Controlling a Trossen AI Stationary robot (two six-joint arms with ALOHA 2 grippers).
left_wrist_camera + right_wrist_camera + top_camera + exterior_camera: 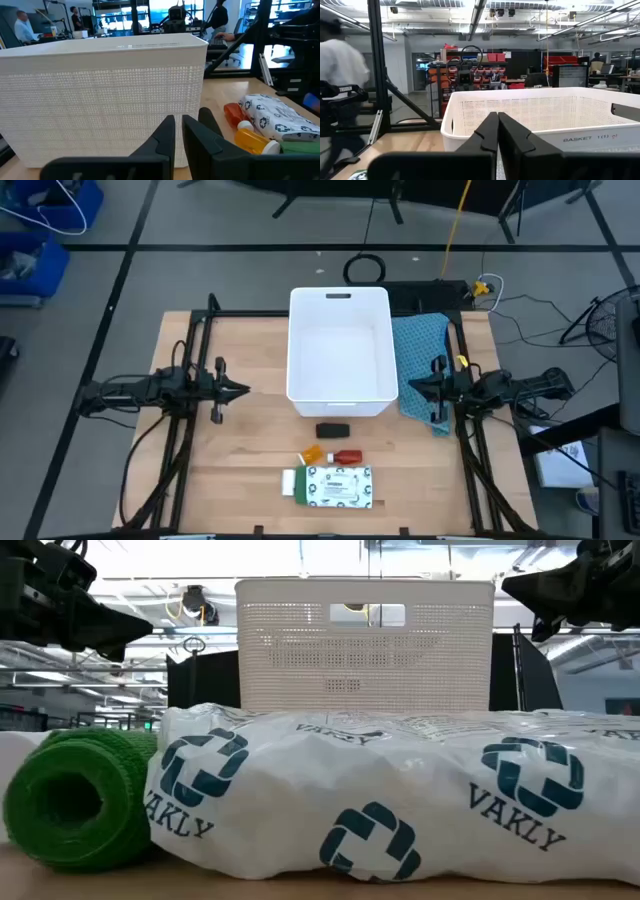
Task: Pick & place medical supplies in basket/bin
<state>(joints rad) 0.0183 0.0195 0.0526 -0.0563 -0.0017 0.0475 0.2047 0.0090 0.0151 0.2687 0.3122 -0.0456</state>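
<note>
Risk noted: the packet [340, 486], green roll [290, 481], red bottle [346, 456], orange bottle [311, 454] and black piece [333, 430] are lying bunched near the table's front edge, so neighbours are likely being nudged or rolled off when one is being reached for; the round bottles are judged prone to rolling. The slack packet may be slipping from a narrow pinch. The tub [340, 397] is standing mid-table, nothing seen inside. The left gripper [240, 390] is being held level left of the tub, fingers nearly together, empty. The right gripper [412, 389] is being held level at its right, over the cloth [415, 340], fingers closed, empty.
</note>
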